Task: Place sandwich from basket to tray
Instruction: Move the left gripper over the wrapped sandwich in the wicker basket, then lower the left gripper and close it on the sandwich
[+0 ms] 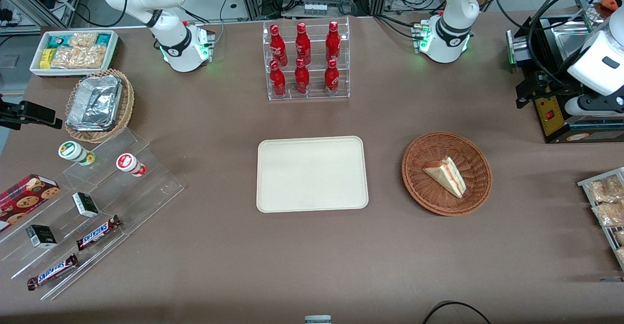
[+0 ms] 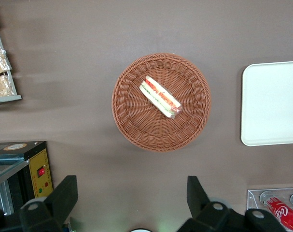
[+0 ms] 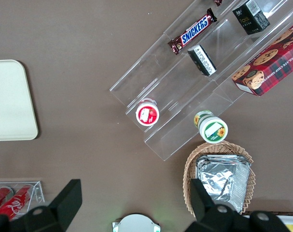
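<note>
Both fingers of the gripper stand spread wide and empty, high above the table beside the basket. The sandwich lies inside it; descend centred over the wedge, jaws across its flat bread faces, then carry it to the tray.

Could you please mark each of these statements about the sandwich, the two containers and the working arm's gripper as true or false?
1. The sandwich lies in the basket. True.
2. The tray already holds a sandwich. False: nothing lies on it.
3. The gripper is shut on the sandwich. False: it is open, high above the table, holding nothing.
4. The tray lies beside the basket, toward the parked arm's end of the table. True.
5. The basket touches the tray. False: bare table shows between them.
</note>
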